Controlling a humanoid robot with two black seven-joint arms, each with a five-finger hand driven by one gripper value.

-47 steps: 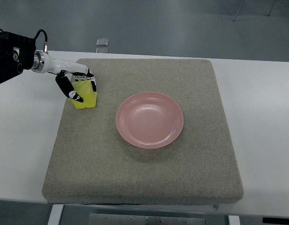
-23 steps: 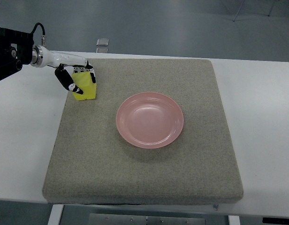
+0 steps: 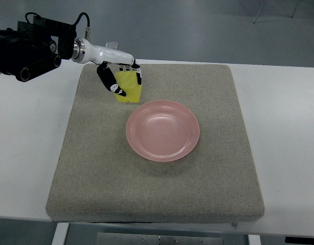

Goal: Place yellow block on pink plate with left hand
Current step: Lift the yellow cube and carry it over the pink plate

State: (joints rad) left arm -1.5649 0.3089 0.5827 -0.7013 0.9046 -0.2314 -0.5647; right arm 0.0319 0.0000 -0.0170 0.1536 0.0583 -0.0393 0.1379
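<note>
A steep overhead view is showing a white counter point(image 3: 279, 127) carrying a thick grey felt mat point(image 3: 96, 173), with a pink plate point(image 3: 163, 130) sitting empty near the middle of the mat. The robot's left arm is reaching in from the upper left edge, and its left hand point(image 3: 119, 76) is curling its white-and-black fingers point(image 3: 113, 87) around the yellow block point(image 3: 129, 88), gripping it from above and from the sides. Compared with a second ago, the hand and block are now much further to the right: then they were over the far left edge of the mat, well apart from the plate, and now the block is hanging just beside the plate's upper left rim, not yet over it. The dark forearm housing, barely visible at the left edge before, is now showing far more fully. The block appears to be lifted off the mat rather than resting on it, though the view from above makes this hard to confirm. The plate itself is lying in the same spot as before. This suggests the carry is well under way, with only a short move rightward and toward the camera remaining before the block can be lowered and released. The right arm is not showing anywhere in view.
</note>
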